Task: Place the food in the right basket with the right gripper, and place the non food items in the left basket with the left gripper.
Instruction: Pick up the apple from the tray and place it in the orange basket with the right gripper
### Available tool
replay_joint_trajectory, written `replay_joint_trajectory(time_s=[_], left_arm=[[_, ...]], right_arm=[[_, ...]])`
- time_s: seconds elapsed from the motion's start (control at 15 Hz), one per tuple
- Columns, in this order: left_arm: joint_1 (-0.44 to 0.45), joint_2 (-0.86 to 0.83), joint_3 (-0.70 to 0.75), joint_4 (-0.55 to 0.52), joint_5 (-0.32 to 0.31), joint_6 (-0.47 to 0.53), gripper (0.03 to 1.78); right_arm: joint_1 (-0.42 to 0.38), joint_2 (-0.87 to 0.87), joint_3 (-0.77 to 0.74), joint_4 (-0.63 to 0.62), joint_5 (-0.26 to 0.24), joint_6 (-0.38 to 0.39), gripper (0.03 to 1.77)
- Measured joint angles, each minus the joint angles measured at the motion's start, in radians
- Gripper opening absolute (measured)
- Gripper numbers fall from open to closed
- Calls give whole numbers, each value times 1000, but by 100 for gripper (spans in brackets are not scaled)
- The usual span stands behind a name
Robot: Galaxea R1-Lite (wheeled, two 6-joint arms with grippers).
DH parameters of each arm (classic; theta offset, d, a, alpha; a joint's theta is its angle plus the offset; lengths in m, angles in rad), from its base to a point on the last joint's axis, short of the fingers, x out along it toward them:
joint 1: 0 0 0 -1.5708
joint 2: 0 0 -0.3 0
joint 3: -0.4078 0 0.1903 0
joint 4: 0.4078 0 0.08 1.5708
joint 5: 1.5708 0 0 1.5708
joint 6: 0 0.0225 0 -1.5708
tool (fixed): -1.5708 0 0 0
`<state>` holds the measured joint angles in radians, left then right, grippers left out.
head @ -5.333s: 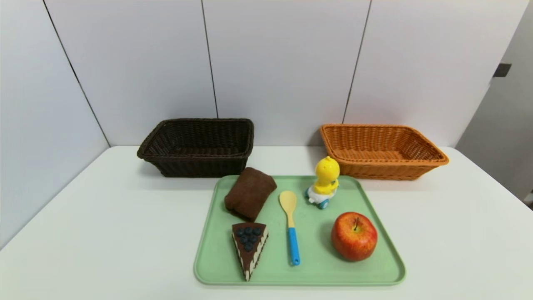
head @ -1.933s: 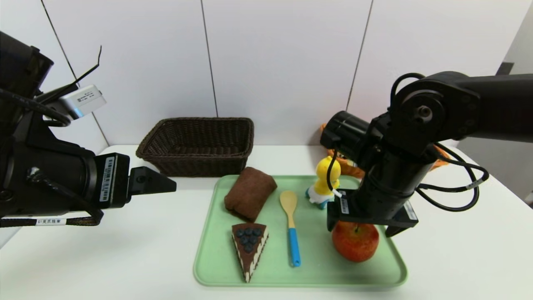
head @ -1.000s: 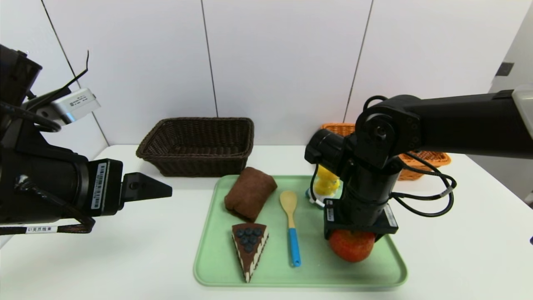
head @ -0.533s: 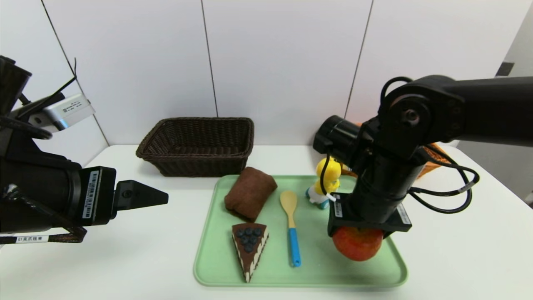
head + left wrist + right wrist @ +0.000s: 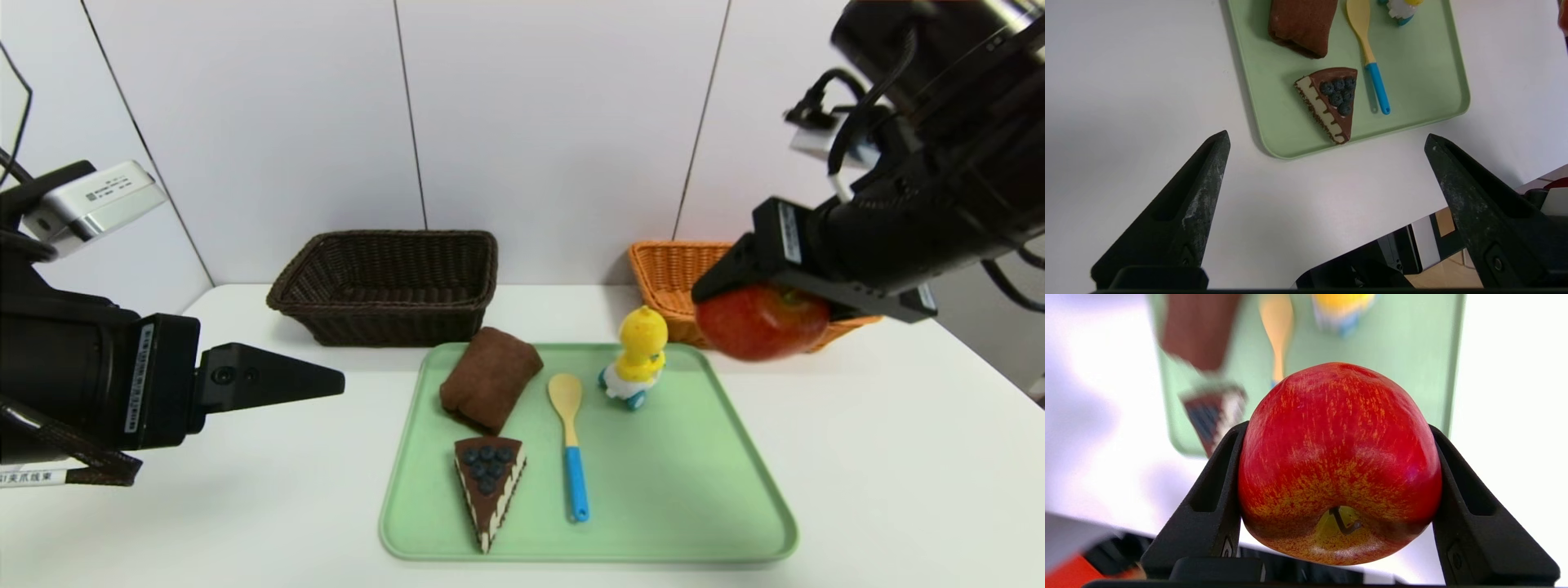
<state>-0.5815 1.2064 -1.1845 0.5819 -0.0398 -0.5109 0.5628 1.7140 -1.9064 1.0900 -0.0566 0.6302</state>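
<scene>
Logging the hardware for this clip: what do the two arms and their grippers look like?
Both arms are black. The left gripper has two long, tapering black fingers with scuffed, greyish faces. Its arm carries white barcode labels and a silver-grey box on top. The right gripper has matching black wedge fingers with hollowed sides. Its arm trails black cables and bears white labels.

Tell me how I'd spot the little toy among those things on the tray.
Find the green tray on the white table. At its far edge, toward the orange basket, a small yellow duck toy stands upright on blue wheels, beside the spoon. It is the only standing figure there.
</scene>
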Motion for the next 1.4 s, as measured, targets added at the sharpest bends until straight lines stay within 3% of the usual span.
replay_joint_trajectory(time_s=[0.27,0.47,0.8,1.4], left_arm=[[0,3,2,-74,-3,-5,169],[0,14,2,-75,-5,-2,169],[0,26,2,-76,-5,-2,169],[0,24,22,-74,-4,-4,169]], right_arm=[[-202,21,-39,-304,-6,-56,123],[-308,107,-41,-452,-5,-70,123],[-386,296,-42,-641,-6,-75,123],[-424,546,-42,-700,-43,-74,123]])
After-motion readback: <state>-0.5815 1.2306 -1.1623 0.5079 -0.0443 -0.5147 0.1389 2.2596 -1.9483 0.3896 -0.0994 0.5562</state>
